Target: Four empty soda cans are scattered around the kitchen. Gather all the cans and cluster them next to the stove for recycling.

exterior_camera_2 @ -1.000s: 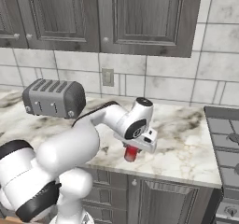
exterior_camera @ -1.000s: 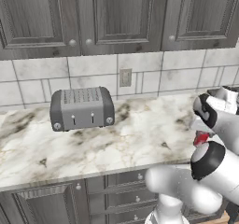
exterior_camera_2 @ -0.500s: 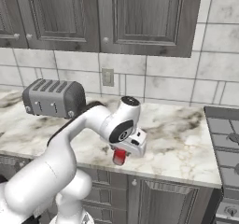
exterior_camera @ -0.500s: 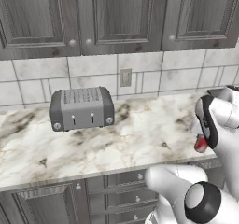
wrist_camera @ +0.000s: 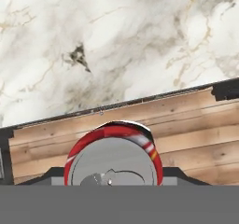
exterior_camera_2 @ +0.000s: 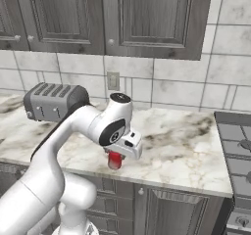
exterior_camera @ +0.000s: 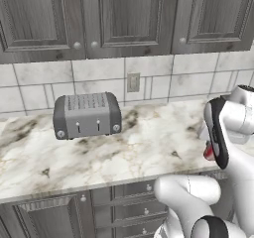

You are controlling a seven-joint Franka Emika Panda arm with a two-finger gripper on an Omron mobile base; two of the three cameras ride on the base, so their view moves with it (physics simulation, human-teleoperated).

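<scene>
Hand view showed the small red cylindrical soda can (wrist_camera: 112, 160) from straight above, its grey lid and pull tab nearest the lens and its red rim ringed with white; beyond it lay wooden floor, then the edge of the white-and-brown marble counter (wrist_camera: 116, 45). The fingers themselves showed on both sides of the can, spread to its width, and the can sat centred under the hand and hung over the floor, not on stone, so I judged the fingers clamped on it.

In the right base view the two-finger gripper (exterior_camera_2: 116, 156) held that can at the counter's front edge, the can upright below the white hand. A second earlier the same can hung further right along the counter; half a second earlier it had come left and toward the camera, and at this moment it was further left again and nearer the edge (the cameras had not shifted, so the arm moved, not the base). In the left base view only a red sliver (exterior_camera: 209, 152) showed behind the forearm.

Further back stood the grey slotted metal toaster (exterior_camera_2: 53, 101) against the tiled wall, and at far right the dark grey stove with black grates (exterior_camera_2: 236, 143). The can had drifted away from it, so this pickup probably still needed carrying to the right.
</scene>
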